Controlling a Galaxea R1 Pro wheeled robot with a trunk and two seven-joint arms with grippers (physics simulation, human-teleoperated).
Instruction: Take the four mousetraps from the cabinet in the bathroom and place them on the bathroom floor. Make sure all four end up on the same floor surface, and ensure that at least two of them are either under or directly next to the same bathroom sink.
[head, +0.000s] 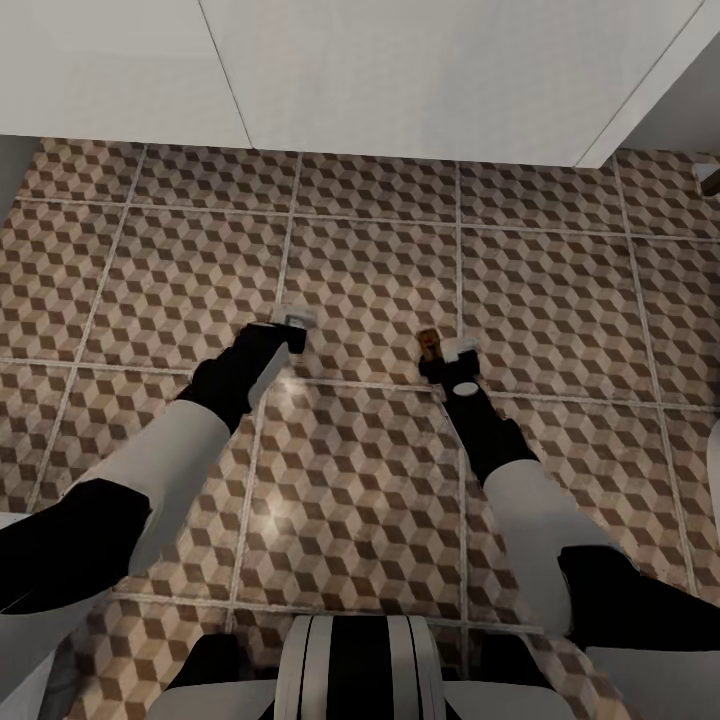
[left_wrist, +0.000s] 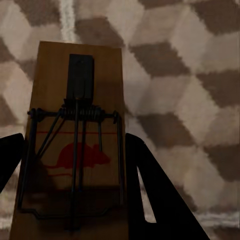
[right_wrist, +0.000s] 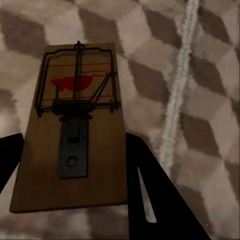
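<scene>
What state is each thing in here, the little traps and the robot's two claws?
Left gripper: shut on a mousetrap, over the patterned floor.
Left mousetrap: held between the fingers, wire bar and spring in place.
Right gripper: shut on a mousetrap.
Right mousetrap: held between the fingers, face with the red mouse mark showing.

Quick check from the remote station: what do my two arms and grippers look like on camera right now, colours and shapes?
Both arms match: white tube forearms with black elbow and wrist sections. The left gripper is black with a pale tip; the right gripper is black with a white round mark behind it. In the wrist views the fingers are flat black wedges with a slot cut through. No cables show.
</scene>
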